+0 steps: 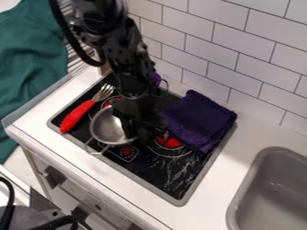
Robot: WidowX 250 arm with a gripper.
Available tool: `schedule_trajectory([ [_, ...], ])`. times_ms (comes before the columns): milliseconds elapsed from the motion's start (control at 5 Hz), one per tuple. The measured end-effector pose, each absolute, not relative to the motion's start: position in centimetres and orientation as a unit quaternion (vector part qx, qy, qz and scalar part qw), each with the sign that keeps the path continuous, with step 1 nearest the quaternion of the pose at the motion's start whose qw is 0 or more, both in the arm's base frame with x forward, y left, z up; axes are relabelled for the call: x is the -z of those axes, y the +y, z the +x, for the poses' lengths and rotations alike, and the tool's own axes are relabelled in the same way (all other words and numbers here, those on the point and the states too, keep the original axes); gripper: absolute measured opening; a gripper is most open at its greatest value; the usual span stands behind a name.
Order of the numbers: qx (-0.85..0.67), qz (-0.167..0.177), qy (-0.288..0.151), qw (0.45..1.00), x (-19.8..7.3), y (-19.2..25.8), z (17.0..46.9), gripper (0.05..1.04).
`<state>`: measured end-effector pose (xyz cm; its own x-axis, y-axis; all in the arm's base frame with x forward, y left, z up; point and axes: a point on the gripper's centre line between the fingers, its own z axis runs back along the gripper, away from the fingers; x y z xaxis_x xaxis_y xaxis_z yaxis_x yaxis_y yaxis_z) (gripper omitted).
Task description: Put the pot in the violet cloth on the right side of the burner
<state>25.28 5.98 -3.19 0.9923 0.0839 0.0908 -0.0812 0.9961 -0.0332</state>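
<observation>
The black gripper [142, 128] hangs low over the middle of the stove, at the right edge of the silver pot [109, 127]. The pot stands on the left part of the stovetop, its wire handles pointing to the front; part of its right side is hidden by the gripper. Whether the two touch is unclear. A folded violet cloth [201, 117] lies at the stove's back right, partly over the rim. Between pot and cloth a red burner [169, 142] shows, its left part behind the gripper.
A fork with a red handle [78, 116] lies along the stove's left side. Something purple [157, 79] is partly hidden behind the arm at the back. The grey sink [240, 204] is at the lower right, and a tiled wall [240, 36] rises behind the counter.
</observation>
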Motion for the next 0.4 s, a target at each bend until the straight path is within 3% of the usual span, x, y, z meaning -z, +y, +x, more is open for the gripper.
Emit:
schedule_trajectory([
  [200,-0.062,-0.009,-0.073,0.995,1.1,6.9,24.6,0.15],
  [400,-0.067,0.004,-0.116,0.991,-1.8,7.1,25.2,0.059],
])
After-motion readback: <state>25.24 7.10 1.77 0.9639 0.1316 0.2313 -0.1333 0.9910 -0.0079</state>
